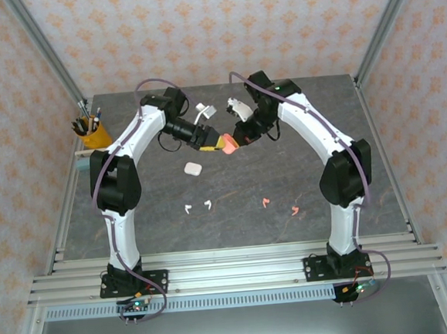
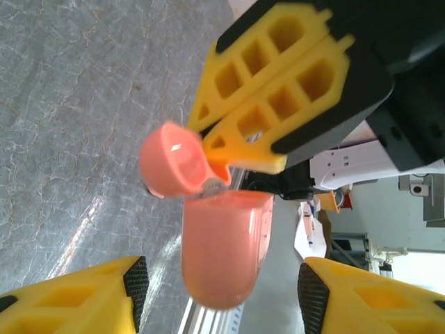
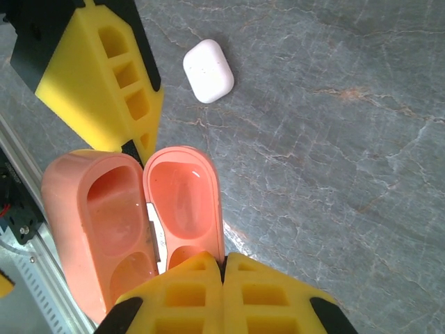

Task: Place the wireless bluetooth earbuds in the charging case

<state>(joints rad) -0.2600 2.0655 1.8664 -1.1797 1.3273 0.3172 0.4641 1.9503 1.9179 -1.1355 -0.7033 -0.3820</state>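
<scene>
- Left wrist view: nearest the lens, the left gripper (image 2: pixel 222 282) shows its two yellow fingers (image 2: pixel 90 296) at the bottom edge. They are spread, one on either side of the pink charging case (image 2: pixel 222 257). A strip of background shows between each pad and the case body, so they flank it without touching.
- The case is open and off the table. Its round lid (image 2: pixel 172 167) is folded out above and to the left of the body.
- Just past the case, at upper right, the right gripper (image 2: pixel 208 142) has its fingers pressed together on the lid's edge.
- The grey marbled table (image 2: pixel 69 104) lies behind the case.
- Right wrist view: the right gripper's fingers sit closest to the lens at the bottom edge, flat against each other. The lid's rim is nipped at their tips.
- Lid and body lie side by side, with their hollow insides facing the lens.
- One finger of the left gripper stands just above the case body. Whether its tip touches the body cannot be told.
- A closed white charging case (image 3: pixel 207 69) rests on the table beyond the pink case, apart from it.
- Top view: both grippers meet at the pink case, at mid-table.
- The white case lies near the pink case, toward the arm bases and the left arm's side.
- Two white earbuds (image 1: pixel 188 209) lie farther toward the bases on the left arm's side.
- Two pink earbuds (image 1: pixel 266 202) lie toward the bases on the right arm's side. All four earbuds are on the table, well apart from the pink case.
- A yellow cup of pens (image 1: pixel 93 135) stands far off on the left arm's side of the case, at the table's edge.
</scene>
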